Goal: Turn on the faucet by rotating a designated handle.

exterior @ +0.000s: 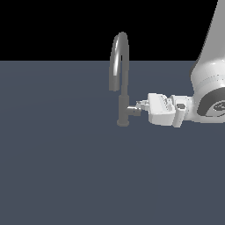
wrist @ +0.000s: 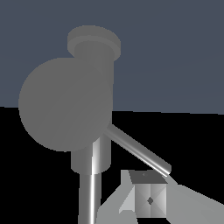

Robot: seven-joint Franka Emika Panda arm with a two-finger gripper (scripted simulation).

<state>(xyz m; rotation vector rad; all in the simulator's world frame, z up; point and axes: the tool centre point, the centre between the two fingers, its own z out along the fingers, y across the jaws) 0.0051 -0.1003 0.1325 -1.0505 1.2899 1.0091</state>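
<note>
The faucet [exterior: 123, 94] is a tall grey metal tap with a high arched spout, standing on the dark floor. Its handle [exterior: 133, 110] is a short horizontal stub that juts from the lower body toward the exterior view's right. My gripper [exterior: 141, 105] comes in from the exterior view's right and sits at the stub's end, fingers close together with nothing held. In the wrist view the stub's round end face [wrist: 65, 105] fills the middle. The thin lever [wrist: 140, 151] slants from it down to one of my fingertips [wrist: 148, 199], which is at the lever's tip.
The white arm [exterior: 211, 79] fills the exterior view's right edge. The flat dark blue-grey floor [exterior: 66, 167] spreads around the faucet's round base [exterior: 123, 123]. Nothing else shows.
</note>
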